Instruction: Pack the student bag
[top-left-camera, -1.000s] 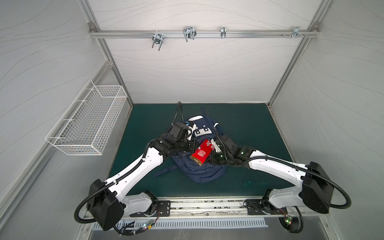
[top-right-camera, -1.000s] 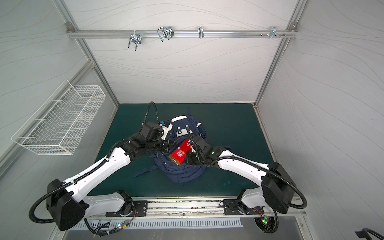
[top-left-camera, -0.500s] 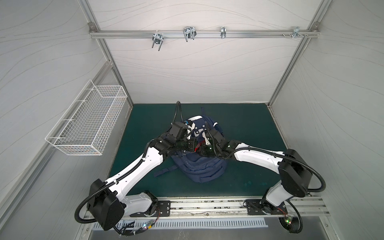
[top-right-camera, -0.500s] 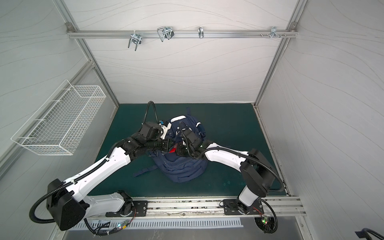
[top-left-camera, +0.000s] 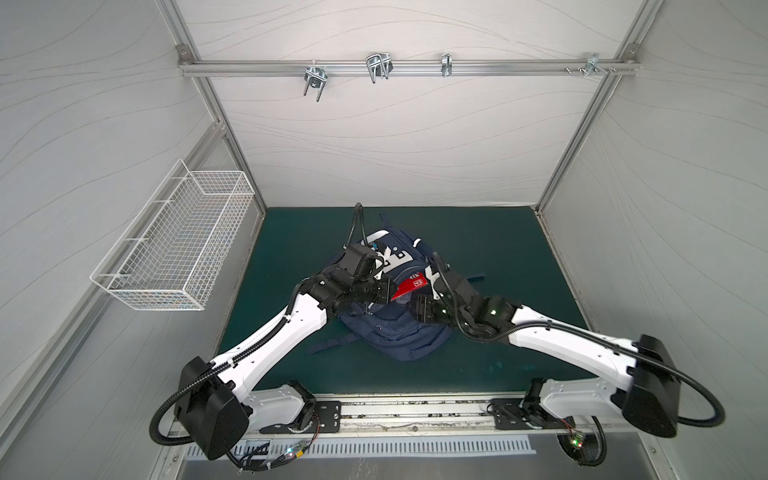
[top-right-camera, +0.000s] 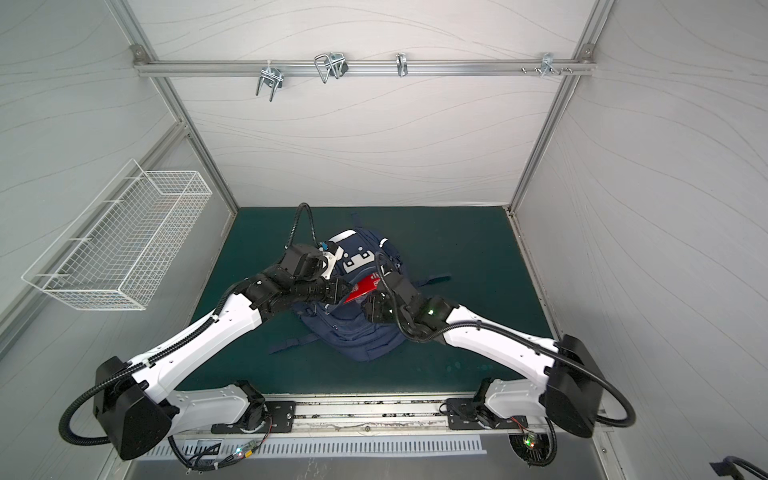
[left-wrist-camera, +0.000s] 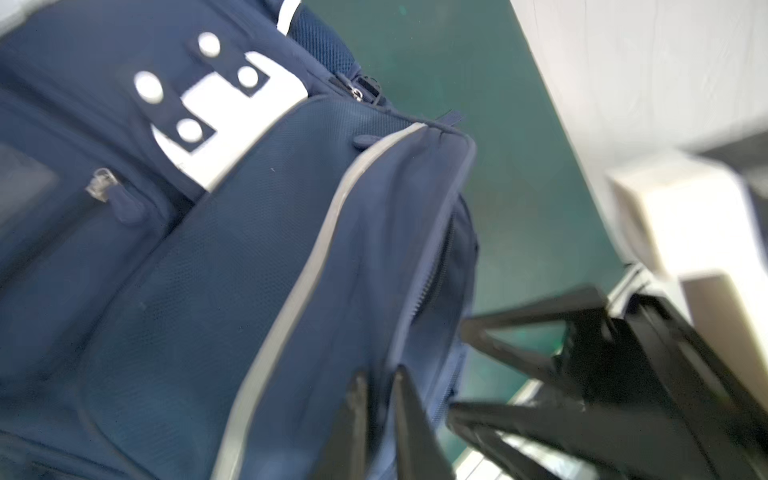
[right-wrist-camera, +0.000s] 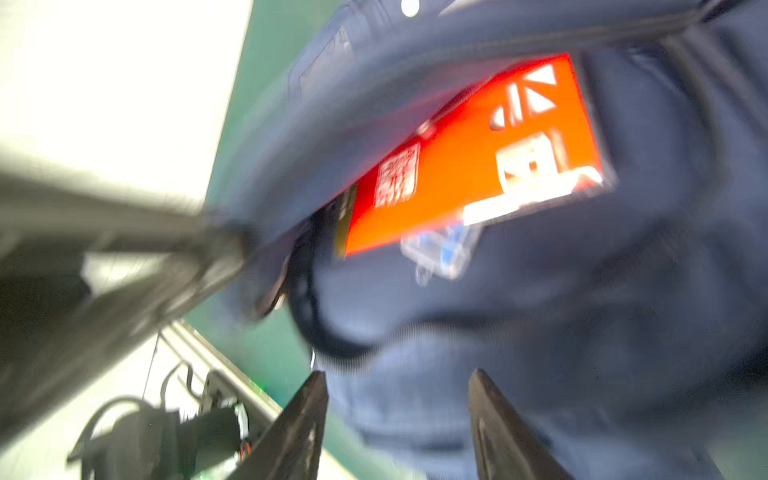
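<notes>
Student bag (top-left-camera: 395, 338) mid green mat (top-left-camera: 498, 249), mouth open, red pkt (right-wrist-camera: 478, 158) partly in.
Left gripper (left-wrist-camera: 380, 376) at mouth rim, prob. to hold it open: narrow gap w/ fabric in it, pinch or not, cannot tell. Right gripper (right-wrist-camera: 398, 374) spread, empty, so pkt looks released, corner sticking out.

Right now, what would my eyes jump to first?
The bright red packet poking out of the navy backpack in the middle of the green mat. Next, the white left arm and right arm meeting over it, and the wire basket on the wall beside the left arm.
</notes>
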